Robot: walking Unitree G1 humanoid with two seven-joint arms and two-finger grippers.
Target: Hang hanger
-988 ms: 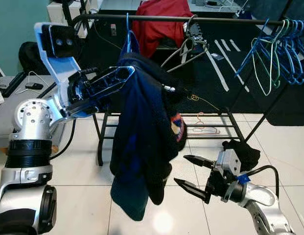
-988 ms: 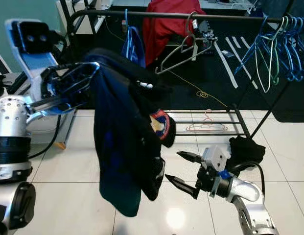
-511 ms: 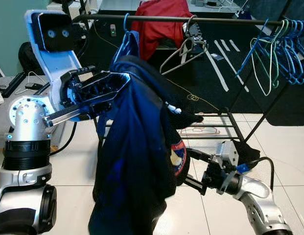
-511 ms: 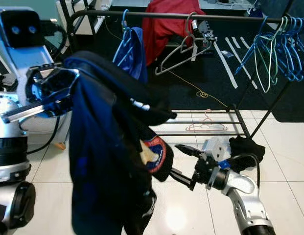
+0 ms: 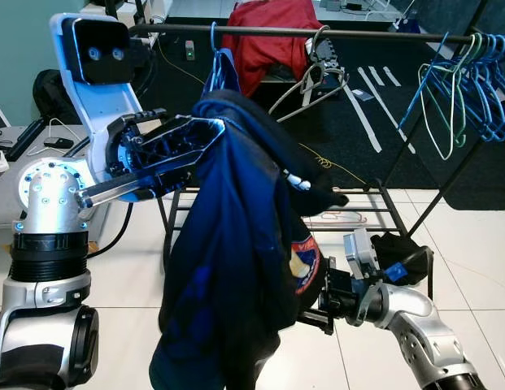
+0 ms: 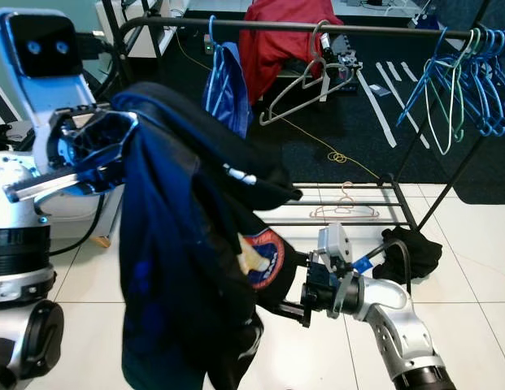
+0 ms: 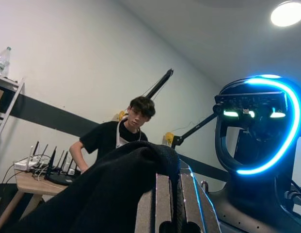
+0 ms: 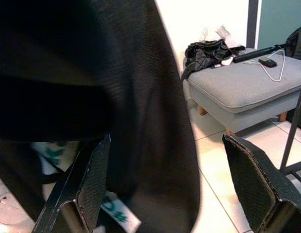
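A dark blue jacket (image 5: 236, 260) with a round patch hangs from my left gripper in front of a blue hanger (image 5: 220, 69), whose hook (image 5: 212, 34) sits at the black rail (image 5: 358, 33). My left gripper (image 5: 205, 128) is raised at the jacket's shoulder and shut on the cloth, which drapes over its fingers (image 7: 165, 204). Low down, my right gripper (image 6: 297, 296) is open, its two fingers (image 8: 94, 179) spread wide on either side of the jacket's lower edge. The jacket hides its fingertips in the eye views.
Several blue hangers (image 5: 463, 81) bunch at the rail's right end, with a grey hanger (image 5: 313, 81) and a red garment (image 5: 264, 32) mid-rail. Black cloth (image 5: 402, 248) lies by the rack's foot. A grey ottoman (image 8: 247, 92) stands nearby. A person (image 7: 121, 133) stands behind.
My right gripper has moved left and reached the jacket's lower edge, fingers now either side of the cloth. The jacket swung toward me and hangs lower.
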